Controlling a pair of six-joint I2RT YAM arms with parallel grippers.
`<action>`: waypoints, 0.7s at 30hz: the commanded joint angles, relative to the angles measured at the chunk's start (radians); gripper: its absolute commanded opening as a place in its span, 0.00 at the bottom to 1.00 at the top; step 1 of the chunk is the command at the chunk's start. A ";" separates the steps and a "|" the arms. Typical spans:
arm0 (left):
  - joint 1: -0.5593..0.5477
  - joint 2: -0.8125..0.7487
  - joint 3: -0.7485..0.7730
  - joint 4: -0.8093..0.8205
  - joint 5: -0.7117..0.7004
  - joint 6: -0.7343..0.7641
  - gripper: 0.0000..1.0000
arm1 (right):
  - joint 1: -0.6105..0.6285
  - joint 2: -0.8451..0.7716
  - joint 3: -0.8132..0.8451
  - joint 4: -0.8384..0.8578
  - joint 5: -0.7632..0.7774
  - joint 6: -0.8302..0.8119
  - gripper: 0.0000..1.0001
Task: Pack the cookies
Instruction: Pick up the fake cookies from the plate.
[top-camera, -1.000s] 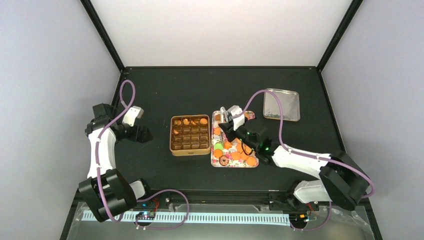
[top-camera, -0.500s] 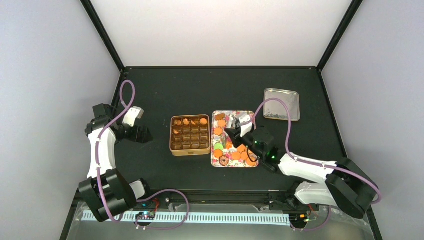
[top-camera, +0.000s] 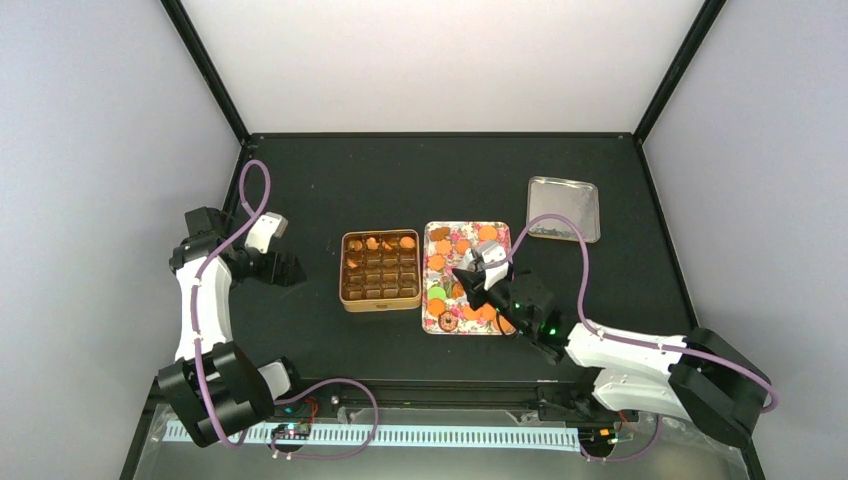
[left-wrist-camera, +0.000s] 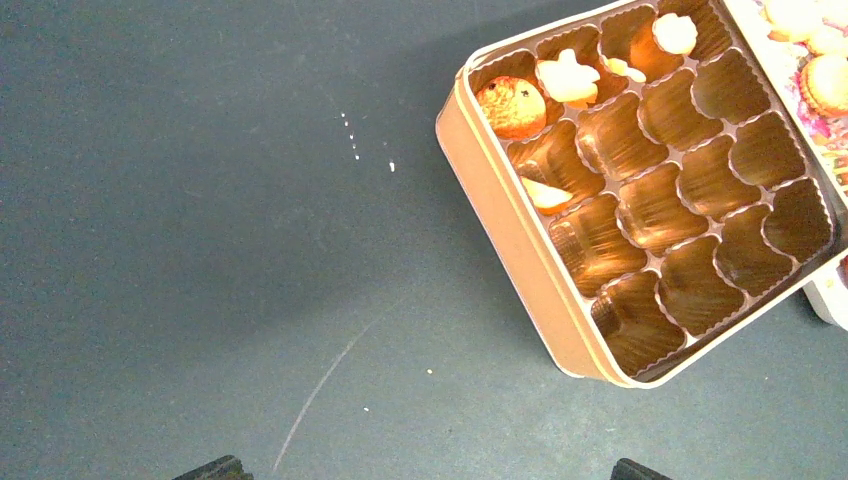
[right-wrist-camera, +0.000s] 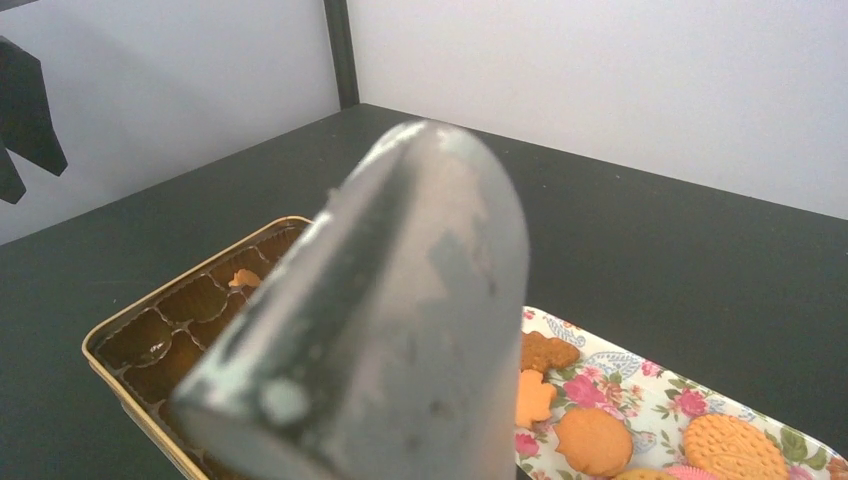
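The black worktop (top-camera: 400, 180) carries a floral tray (top-camera: 463, 236) at its middle. Just beside it, toward the left edge, is a gold square tin (top-camera: 380, 304) of brown moulded plastic cups (left-wrist-camera: 690, 285). A silver lid (top-camera: 564, 208) lies near the far right corner. The left end effector (top-camera: 292, 269) hovers by the left edge, fingers wide apart and empty. The right end effector (top-camera: 462, 272) hangs over the tray; I cannot tell its grip. The cookies (right-wrist-camera: 594, 440), mostly small round orange-golden ones plus a green one (top-camera: 437, 292) and a brown ring (top-camera: 446, 322), lie on the tray; a few sit in the tin's far row.

Orange-golden cookies (right-wrist-camera: 594, 440) lie flat, scattered over the floral tray (right-wrist-camera: 650, 390), a green one (top-camera: 437, 292) among them. A few sit in the far-row cups of the square tin (left-wrist-camera: 510, 230).
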 joint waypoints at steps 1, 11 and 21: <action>-0.004 -0.021 0.033 -0.013 0.032 0.015 0.96 | 0.035 -0.002 -0.045 -0.079 0.066 0.020 0.24; -0.009 -0.019 0.044 -0.013 0.036 0.004 0.96 | 0.050 -0.011 0.066 -0.147 0.106 -0.080 0.08; -0.012 -0.015 0.060 -0.012 0.038 -0.011 0.96 | 0.050 -0.061 0.229 -0.212 0.075 -0.178 0.05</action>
